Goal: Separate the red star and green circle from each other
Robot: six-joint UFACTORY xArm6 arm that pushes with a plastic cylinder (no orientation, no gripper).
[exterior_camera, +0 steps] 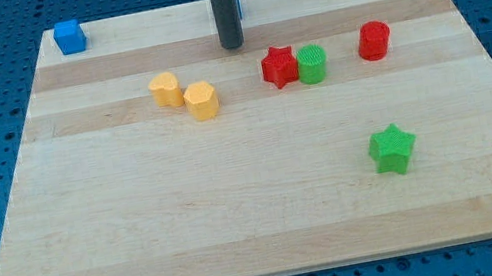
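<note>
Near the wooden board's (142, 238) top edge, my tip (231, 47) is seen up-left of the touching red star block (279, 67) and green circle block (312, 64), nothing grasped.

Pale wooden board (268, 205), smooth and matt; red star (279, 66) looks ridged plastic.

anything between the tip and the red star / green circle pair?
Nothing visible. My tip sits toward the view's upper left of the red star, bare board between them. The green circle touches the star's right side.
</note>
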